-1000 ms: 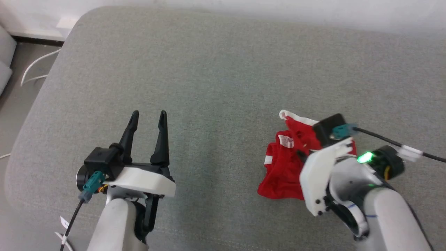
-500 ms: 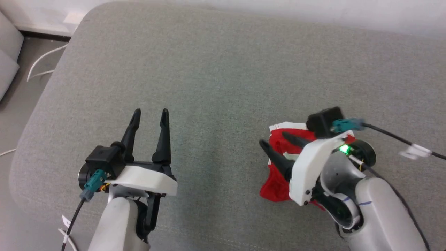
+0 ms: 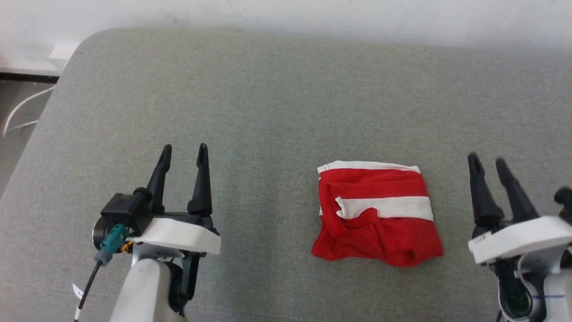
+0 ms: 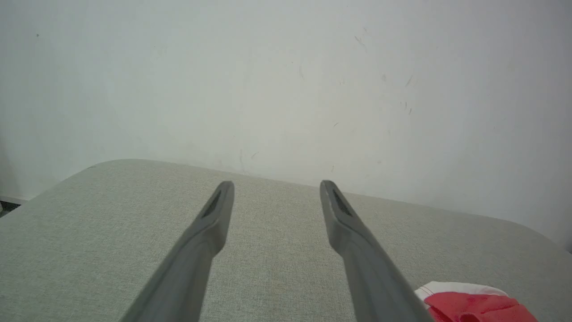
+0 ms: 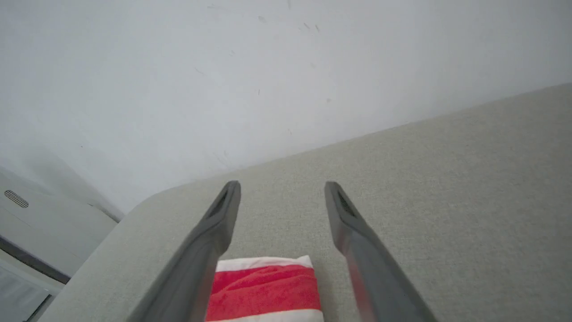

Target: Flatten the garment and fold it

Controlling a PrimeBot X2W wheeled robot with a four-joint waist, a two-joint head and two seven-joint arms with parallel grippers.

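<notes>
Garment (image 3: 377, 214) lies folded on grey cushion (image 3: 268, 112), slightly longer left-right, white stripes along that axis, white edge farthest from me. My left tool (image 3: 184, 148) and right tool (image 3: 486, 159) flank it, fingers apart, empty.

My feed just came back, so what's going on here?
Nothing is being handled right now. The garment lies folded into a compact, roughly square bundle on the gray cushion, its near edge a little rumpled. The left gripper and right gripper stand open on either side of it, both clear of the fabric. The fold looks about done.
</notes>
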